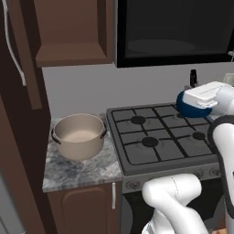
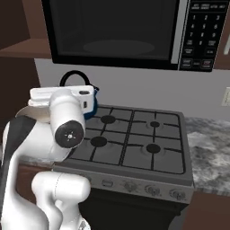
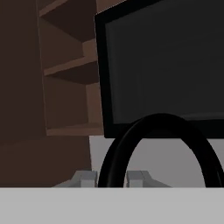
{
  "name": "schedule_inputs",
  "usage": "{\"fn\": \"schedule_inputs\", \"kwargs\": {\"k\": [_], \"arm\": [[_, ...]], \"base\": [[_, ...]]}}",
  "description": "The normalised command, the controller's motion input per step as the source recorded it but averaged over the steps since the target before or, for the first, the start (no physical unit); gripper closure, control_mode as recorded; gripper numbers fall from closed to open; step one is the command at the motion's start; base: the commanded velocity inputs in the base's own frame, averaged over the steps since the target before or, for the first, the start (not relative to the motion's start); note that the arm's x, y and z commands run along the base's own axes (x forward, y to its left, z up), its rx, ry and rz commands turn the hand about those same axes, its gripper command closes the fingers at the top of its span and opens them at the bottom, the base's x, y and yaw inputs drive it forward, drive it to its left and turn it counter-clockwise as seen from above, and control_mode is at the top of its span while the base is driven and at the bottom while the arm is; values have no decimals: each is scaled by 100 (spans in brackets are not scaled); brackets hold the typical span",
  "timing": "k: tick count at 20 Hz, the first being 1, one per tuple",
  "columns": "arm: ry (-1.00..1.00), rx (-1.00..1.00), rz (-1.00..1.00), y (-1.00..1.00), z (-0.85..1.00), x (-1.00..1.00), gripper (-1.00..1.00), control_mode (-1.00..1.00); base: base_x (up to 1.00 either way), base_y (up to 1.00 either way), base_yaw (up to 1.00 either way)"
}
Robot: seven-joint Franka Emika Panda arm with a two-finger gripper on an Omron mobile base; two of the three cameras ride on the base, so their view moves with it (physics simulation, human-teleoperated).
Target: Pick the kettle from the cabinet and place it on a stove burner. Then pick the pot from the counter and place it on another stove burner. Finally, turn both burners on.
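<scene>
I have the gripper (image 3: 112, 178) clamped narrow on the kettle's (image 1: 192, 106) thin black arched handle (image 3: 159, 144) above the stove's (image 2: 134, 134) rear burners, and that glossy, rigid little body will likely swing.

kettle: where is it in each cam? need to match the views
Left base view: kettle at right, blue body behind the white hand, over the stove's back right.
Right base view: kettle at left, black handle arching above the hand, blue body peeking past it.
Hand view: just its black handle arching at the bottom centre.
Shared landmark: the black microwave.
</scene>
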Motion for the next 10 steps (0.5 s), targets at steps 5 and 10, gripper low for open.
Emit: {"fn": "schedule_inputs", "kwargs": {"k": [5,10], "arm": [[0,0,25,0,-11,28,100,-100],[0,0,27,0,-14,27,100,-100]], "base": [[0,0,0],[0,0,0]]}}
